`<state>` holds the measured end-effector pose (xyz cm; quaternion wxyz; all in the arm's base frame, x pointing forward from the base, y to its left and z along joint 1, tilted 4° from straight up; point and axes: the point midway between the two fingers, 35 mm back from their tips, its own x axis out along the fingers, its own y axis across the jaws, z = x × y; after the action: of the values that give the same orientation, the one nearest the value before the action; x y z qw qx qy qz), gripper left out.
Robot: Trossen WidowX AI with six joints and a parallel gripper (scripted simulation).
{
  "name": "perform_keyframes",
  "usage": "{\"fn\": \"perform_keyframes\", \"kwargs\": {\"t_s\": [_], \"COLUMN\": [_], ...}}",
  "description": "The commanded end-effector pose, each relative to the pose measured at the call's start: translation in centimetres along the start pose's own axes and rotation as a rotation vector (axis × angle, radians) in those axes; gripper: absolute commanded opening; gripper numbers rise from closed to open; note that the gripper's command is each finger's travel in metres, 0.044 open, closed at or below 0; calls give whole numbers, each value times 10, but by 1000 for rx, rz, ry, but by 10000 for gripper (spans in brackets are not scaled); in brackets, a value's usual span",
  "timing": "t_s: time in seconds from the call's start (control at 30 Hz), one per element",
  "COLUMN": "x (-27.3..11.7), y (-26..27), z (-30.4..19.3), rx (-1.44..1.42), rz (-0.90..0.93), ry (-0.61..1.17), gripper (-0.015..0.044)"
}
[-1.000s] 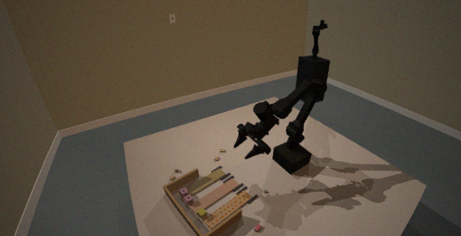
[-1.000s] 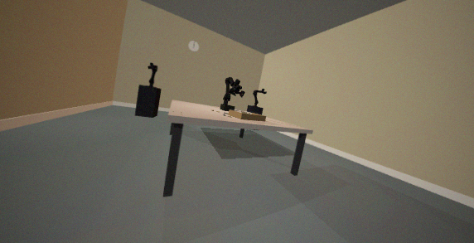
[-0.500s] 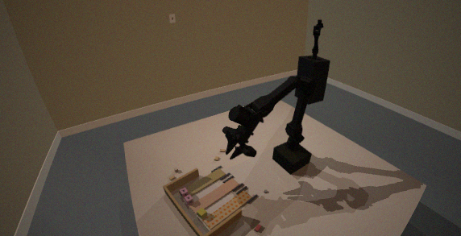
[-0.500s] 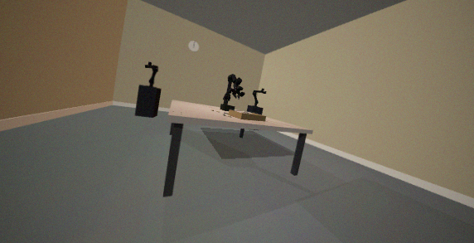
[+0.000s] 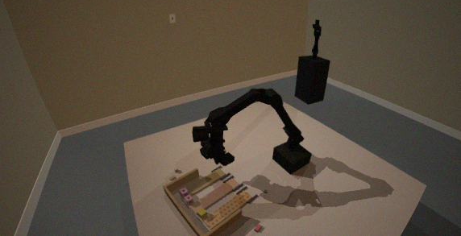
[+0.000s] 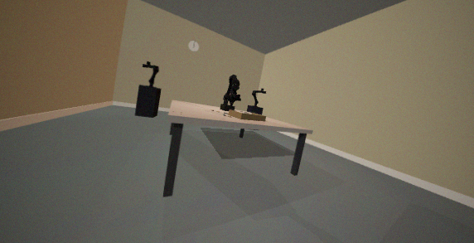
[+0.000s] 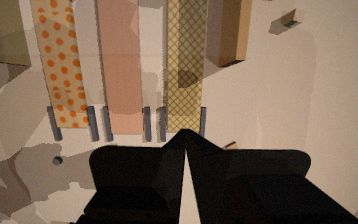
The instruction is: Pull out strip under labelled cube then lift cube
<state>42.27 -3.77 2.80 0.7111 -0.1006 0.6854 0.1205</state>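
the claw (image 7: 185, 134) is fully closed with its two fingers pressed tip to tip, and nothing is held between them. in the wrist view the tips point down at the near end of the lattice-patterned strip (image 7: 184, 65), midway between the two small grey posts that flank that end. whether the tips touch the strip cannot be told.

three strips lie side by side and run away from the claw into the wooden tray (image 5: 176, 184). from left to right in the wrist view they are the orange-dotted strip (image 7: 62, 65), the plain pink strip (image 7: 118, 65) and the lattice-patterned strip. each strip end sits between a pair of grey posts, and the near ends project past the open side of the tray onto the worktop (image 5: 355, 166).

in the top view the arm (image 5: 258, 97) arches from its base (image 5: 291, 157) over the worktop and down to the open side of the tray. two pink cubes (image 5: 185, 194) sit at the far, walled end of the tray, close to each other. a yellow cube (image 5: 201, 213) sits at the same end, near the dotted strip. the frames are too small to show which cube carries the label, so the strip under the labelled cube cannot be identified from them.

a small grey pellet (image 7: 57, 160) lies on the worktop left of the claw. a small pink block (image 5: 258, 228) lies on the worktop outside the tray, near its corner. a tan block (image 7: 289, 18) lies on the worktop beyond the tray's right wall.
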Motion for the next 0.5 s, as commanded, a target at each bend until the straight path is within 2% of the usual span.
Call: {"fn": "perform_keyframes", "kwargs": {"t_s": [0.0,0.47], "x": [8,27], "y": [-8,-7], "z": [0,-1], "rx": [-19,-19], "rz": [20,20], "ry": [56,56], "gripper": [0,0]}}
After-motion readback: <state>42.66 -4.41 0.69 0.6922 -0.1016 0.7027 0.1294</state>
